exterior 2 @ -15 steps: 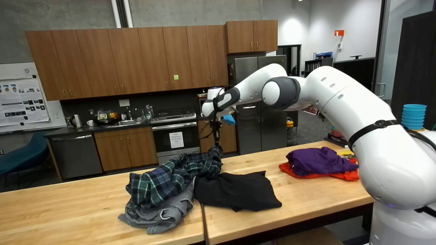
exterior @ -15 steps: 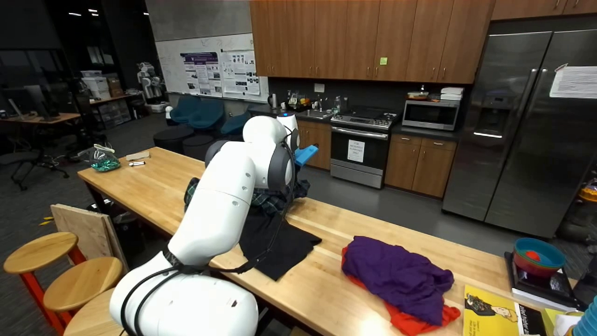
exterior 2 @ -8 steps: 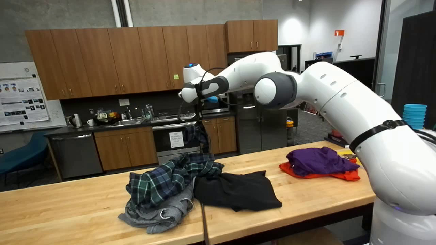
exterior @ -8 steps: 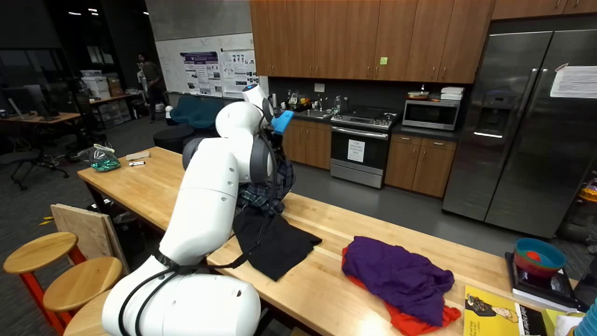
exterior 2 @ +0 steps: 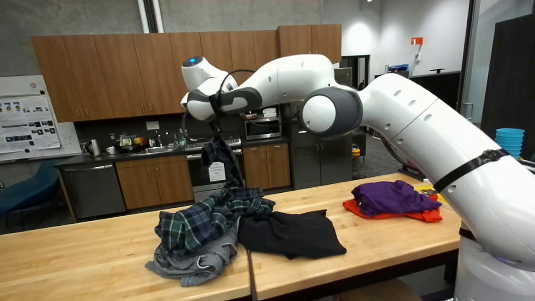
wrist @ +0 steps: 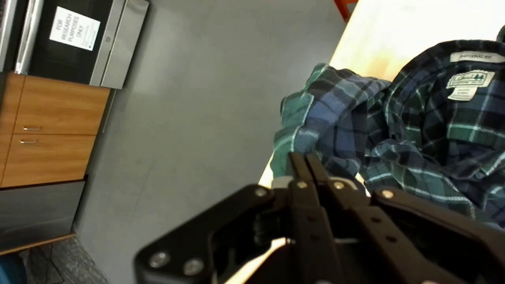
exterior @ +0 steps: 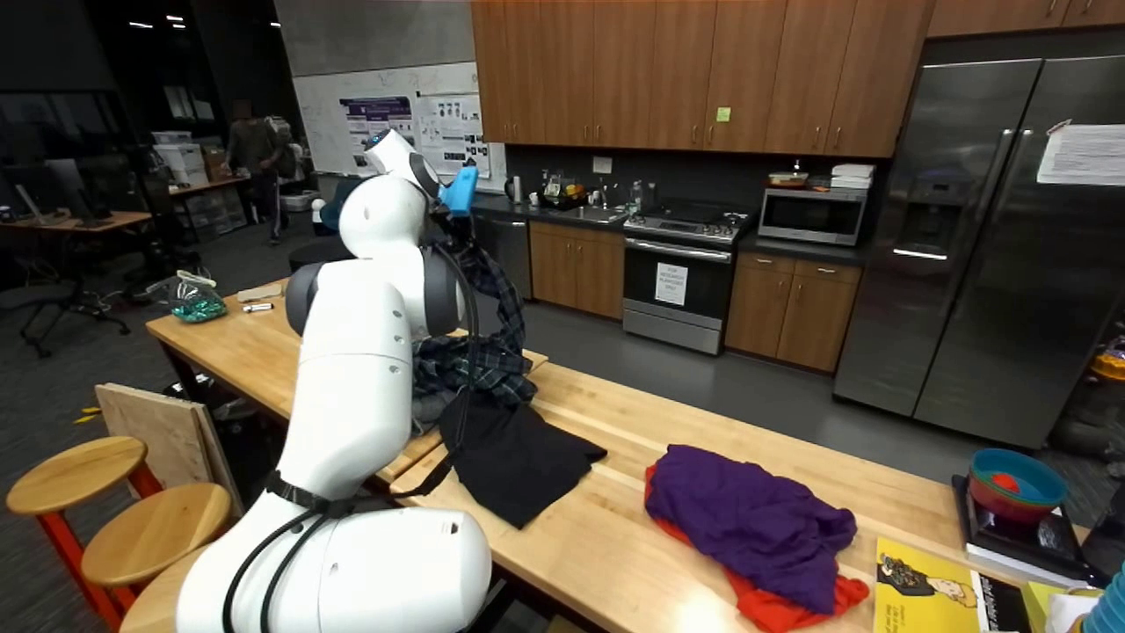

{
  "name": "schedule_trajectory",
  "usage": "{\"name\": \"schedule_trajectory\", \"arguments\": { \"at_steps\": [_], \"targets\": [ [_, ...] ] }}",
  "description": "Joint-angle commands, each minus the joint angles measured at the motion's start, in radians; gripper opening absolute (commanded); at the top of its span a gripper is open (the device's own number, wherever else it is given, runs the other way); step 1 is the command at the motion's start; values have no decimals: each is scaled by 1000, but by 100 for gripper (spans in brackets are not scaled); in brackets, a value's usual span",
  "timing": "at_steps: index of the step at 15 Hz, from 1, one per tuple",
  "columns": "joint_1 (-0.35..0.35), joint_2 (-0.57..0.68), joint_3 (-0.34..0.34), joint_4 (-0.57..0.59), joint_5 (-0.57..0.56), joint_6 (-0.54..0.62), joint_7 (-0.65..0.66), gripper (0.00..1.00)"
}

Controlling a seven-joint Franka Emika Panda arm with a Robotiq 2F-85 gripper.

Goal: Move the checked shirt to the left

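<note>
Found pincer (wrist: 304, 157) shifted left and higher, clamped on checked shirt (exterior 2: 207, 221); advised lifting fully clear of grey garment (exterior 2: 192, 263) before traversing left.

Your arm (exterior 2: 418, 115) slants up and well out from its base (exterior 2: 480, 276) to the dark-ringed elbow (exterior 2: 332, 112), where the forearm (exterior 2: 288, 81) arches over and slopes down to a wrist (exterior 2: 212, 88) set high, a blue light (exterior 2: 192, 61) glowing on its tilted end. You have the gripper (wrist: 305, 155) below that wrist, pointing downward, and in the wrist view its two black fingers (wrist: 298, 167) lie side by side, pressed so close that only a thin line parts them.
</note>
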Motion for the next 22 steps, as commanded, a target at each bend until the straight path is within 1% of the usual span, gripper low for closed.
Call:
{"name": "schedule_trajectory", "arguments": {
  "at_steps": [1, 9, 11, 21, 22],
  "targets": [
    [88, 22, -41, 95, -42, -70, -46, 1],
    [289, 70, -88, 172, -117, -142, -124, 1],
    [324, 88, -99, 190, -130, -145, -140, 1],
    [440, 156, -144, 273, -129, -179, -242, 1],
    [451, 160, -148, 282, -126, -183, -246, 28]
  ]
}}
